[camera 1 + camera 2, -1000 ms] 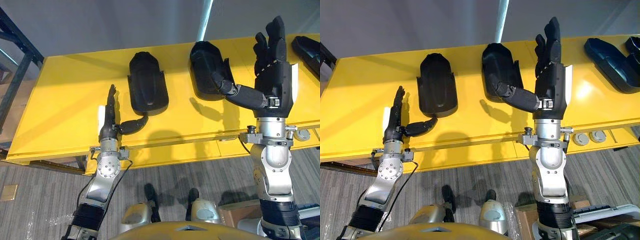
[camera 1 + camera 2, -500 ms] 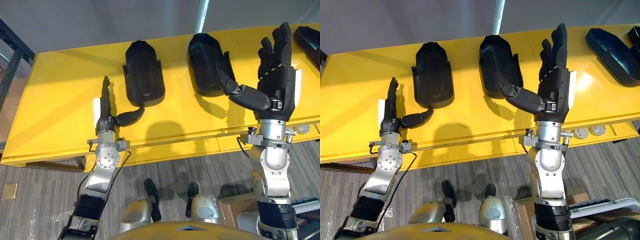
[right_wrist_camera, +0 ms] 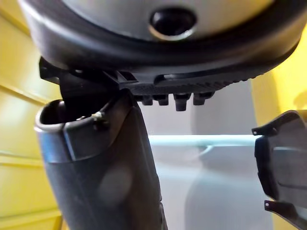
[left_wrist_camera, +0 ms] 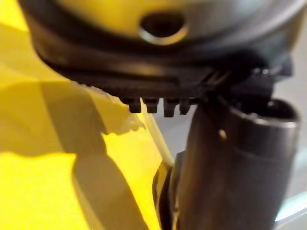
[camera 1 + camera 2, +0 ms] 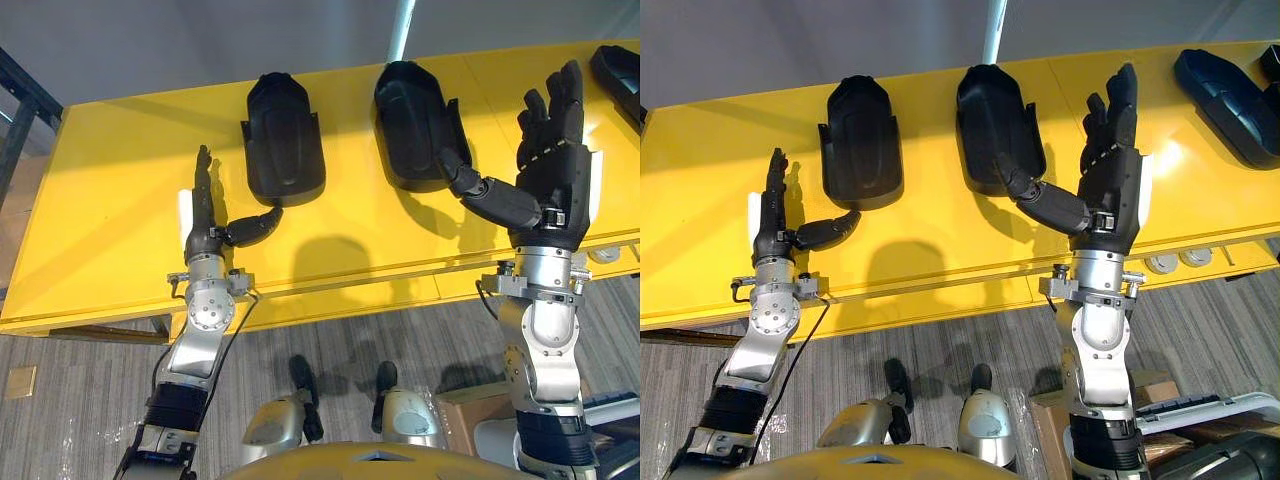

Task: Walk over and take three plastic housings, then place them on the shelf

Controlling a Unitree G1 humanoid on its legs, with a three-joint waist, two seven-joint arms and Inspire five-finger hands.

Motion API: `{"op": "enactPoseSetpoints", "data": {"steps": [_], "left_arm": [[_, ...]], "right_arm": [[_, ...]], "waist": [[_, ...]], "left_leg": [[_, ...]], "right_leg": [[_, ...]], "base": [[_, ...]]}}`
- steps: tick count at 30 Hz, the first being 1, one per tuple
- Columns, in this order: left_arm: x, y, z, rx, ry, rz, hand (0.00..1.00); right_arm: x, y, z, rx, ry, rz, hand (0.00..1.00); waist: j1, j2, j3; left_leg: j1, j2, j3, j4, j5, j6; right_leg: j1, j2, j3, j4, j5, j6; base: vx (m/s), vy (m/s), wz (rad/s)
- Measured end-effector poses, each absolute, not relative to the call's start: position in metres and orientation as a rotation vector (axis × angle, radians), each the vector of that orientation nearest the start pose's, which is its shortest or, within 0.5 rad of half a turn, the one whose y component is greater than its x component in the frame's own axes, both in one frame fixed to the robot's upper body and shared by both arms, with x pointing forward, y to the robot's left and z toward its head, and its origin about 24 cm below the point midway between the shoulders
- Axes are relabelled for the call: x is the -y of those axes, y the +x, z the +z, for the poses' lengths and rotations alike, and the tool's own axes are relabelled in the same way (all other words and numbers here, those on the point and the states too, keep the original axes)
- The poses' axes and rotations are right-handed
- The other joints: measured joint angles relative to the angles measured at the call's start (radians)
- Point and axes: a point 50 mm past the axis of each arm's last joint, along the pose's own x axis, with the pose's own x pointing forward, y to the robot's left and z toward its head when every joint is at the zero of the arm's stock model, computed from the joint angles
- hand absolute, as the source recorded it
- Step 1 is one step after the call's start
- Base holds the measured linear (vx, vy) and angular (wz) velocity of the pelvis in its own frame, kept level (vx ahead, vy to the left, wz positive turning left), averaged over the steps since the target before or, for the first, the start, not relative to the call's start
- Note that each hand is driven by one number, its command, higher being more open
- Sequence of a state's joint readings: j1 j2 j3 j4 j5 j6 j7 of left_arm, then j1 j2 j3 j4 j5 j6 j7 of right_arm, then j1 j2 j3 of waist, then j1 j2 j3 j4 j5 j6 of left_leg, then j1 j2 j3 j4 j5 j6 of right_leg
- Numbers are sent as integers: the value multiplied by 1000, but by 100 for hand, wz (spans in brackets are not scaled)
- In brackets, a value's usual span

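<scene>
Two black plastic housings lie on the yellow table: one at the middle left, another to its right. A further dark housing lies at the far right. My left hand hovers over the table just left of the first housing, fingers straight, thumb stretched toward it, holding nothing. My right hand is raised to the right of the second housing, fingers straight and spread, thumb reaching toward that housing's near end, holding nothing. An edge of that housing appears past the right thumb.
The table's front edge runs across just before my wrists. A dark metal frame stands off the table's left end. Two round grey fittings sit under the front edge at the right. Grey carpet lies below.
The whole view has shifted as I moved closer; the housings sit higher in the picture. The left hand has reached farther over the table beside the first housing. The right hand stays raised and open.
</scene>
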State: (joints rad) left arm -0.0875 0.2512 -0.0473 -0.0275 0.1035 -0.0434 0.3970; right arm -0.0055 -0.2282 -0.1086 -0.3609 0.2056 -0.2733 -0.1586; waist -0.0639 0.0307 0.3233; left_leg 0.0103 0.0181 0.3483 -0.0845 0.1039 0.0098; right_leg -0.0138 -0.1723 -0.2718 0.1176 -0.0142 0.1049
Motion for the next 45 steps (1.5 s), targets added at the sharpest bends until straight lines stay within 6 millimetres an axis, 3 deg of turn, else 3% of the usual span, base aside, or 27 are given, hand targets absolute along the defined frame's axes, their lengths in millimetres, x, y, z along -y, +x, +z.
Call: {"op": "enactPoseSetpoints", "data": {"steps": [8,14,22,26,29,32,37,41,43,45], "left_arm": [[-190,231,87,207,148,133,100],[-194,209,102,293,39,79,100],[-192,195,132,526,-183,64,100],[-191,193,136,582,-274,36,100],[-185,192,135,595,-351,30,100],[-185,193,134,584,-362,53,100],[-186,200,127,552,-360,87,100],[-186,211,130,580,-384,127,100],[-188,211,135,622,-395,146,100],[-190,209,134,624,-411,204,100]], "right_arm": [[207,223,149,614,12,-204,100],[210,216,137,564,34,-260,100],[210,212,119,460,87,-346,100],[212,210,106,384,74,-423,100],[215,208,95,319,73,-471,100],[219,202,89,291,75,-474,100],[244,172,74,231,98,-547,100],[262,153,73,256,109,-582,100],[263,155,79,302,95,-555,100],[258,166,93,385,75,-441,100]], "waist": [[11,0,0],[31,6,-7],[34,18,-83],[32,15,-108],[34,11,-114],[6,1,-126],[-78,-28,-154],[-133,-26,-156],[-122,-16,-156],[-90,28,-157]], "left_leg": [[9,-5,-30,0,0,0],[34,-6,-58,-4,-5,-5],[35,-7,-74,-4,-6,-4],[47,-4,-59,-5,-9,-8],[67,5,3,-5,-29,-16],[75,19,105,-5,-45,-24],[92,42,252,0,-67,-41],[44,96,324,160,-156,-56],[-10,125,175,284,-217,-44],[-39,131,-69,370,-309,-73]], "right_leg": [[39,-2,-36,-25,-1,0],[92,1,-68,-52,-3,-3],[115,0,-90,-75,-1,0],[124,2,-81,-84,1,1],[108,12,-24,-88,9,-1],[66,30,81,-104,31,-7],[20,61,232,-143,81,-12],[-20,91,331,-155,98,-20],[-42,114,390,-159,112,-30],[-42,154,475,-171,122,-32]], "base": [[21,1,12],[31,-3,11],[42,4,7],[4,9,-9],[-24,36,-57],[-15,28,-104],[31,-7,-91],[29,-71,-80],[6,-121,-95],[-9,-7,-129]]}}
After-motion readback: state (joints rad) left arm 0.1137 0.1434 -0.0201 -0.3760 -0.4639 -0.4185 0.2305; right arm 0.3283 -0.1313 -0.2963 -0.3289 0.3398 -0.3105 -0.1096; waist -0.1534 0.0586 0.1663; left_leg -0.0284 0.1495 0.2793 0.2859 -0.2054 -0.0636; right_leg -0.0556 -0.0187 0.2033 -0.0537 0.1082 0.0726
